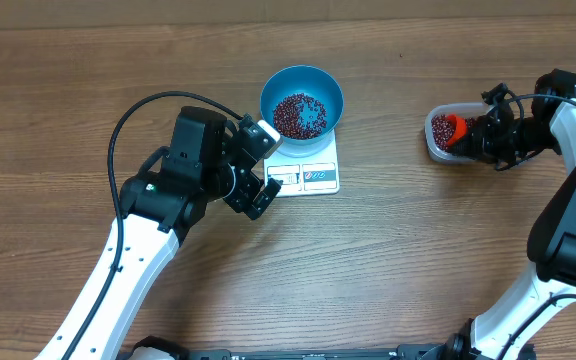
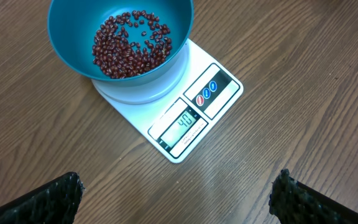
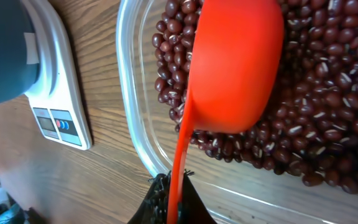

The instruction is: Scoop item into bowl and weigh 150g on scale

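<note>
I have the right fingers [image 3: 194, 208] pressed together on the thin handle of the red scoop [image 3: 235, 68], pinching it at its end. The scoop's head lies in the clear tub [image 1: 433, 140] near the right edge of the table [image 1: 398, 250]. From the wrist view it shows me its rounded back, resting on the heap of beans [image 3: 328, 93] with its mouth turned down toward them. I cannot tell whether it has taken any up. The handle's long axis runs straight from my fingers into the tub. The bowl [image 1: 268, 95] sits on the scale [image 1: 313, 178] toward the middle of the table's far edge, well apart from the tub and to the left of the scoop. So the coming carry is a sideways sweep leftward along that far edge, and it belongs to the right arm because that arm has the tool. The left fingers [image 2: 42, 199] are spread wide and hold nothing. They hover just to the left of the scale, closer to the bowl than the right arm is. A shallow layer of beans already covers part of the bowl's floor. The display [image 2: 182, 124] is lit, but I cannot read it with confidence. Judging by the thin layer, I expect several more loads are needed.
</note>
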`<state>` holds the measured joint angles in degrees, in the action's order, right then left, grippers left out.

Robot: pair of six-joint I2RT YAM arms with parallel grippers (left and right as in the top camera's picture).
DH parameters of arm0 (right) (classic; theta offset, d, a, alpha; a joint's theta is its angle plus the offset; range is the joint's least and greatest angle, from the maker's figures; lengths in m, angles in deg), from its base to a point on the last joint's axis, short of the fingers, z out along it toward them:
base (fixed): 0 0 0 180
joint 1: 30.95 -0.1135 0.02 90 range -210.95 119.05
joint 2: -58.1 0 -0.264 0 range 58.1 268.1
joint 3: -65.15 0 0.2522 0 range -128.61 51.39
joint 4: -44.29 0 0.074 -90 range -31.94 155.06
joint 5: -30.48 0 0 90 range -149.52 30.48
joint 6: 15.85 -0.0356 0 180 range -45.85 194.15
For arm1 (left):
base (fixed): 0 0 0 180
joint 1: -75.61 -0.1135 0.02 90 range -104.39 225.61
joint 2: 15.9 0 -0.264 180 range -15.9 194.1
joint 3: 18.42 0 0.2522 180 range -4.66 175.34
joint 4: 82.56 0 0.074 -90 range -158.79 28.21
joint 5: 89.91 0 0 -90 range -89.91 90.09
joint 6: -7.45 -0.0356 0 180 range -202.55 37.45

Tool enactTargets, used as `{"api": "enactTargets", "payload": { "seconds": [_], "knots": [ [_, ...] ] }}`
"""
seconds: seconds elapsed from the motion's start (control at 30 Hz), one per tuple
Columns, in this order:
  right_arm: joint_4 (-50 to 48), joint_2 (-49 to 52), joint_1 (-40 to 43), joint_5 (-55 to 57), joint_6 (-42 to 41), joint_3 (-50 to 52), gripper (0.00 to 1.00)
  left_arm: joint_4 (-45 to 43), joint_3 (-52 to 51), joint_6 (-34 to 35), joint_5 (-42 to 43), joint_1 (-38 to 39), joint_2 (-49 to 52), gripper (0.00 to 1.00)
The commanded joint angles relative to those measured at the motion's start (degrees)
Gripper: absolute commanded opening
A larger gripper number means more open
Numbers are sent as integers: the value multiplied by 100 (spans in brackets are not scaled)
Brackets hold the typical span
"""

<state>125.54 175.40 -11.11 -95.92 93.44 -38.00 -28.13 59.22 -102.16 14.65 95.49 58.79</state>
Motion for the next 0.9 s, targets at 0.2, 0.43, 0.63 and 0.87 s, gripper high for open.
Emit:
{"api": "enactTargets", "payload": {
  "seconds": [0.2,0.43,0.63,0.87],
  "knots": [
    [-28,146,101,-619,-22,-59,4,-20,-13,55,28,39,22,100],
    [9,146,343,-841,-44,-59,4,-20,-13,55,26,39,22,100],
    [57,146,535,-925,-42,-59,4,-20,-13,55,28,39,22,99],
    [109,146,802,-1257,15,-59,4,-20,-13,55,28,39,22,100]
  ]
}}
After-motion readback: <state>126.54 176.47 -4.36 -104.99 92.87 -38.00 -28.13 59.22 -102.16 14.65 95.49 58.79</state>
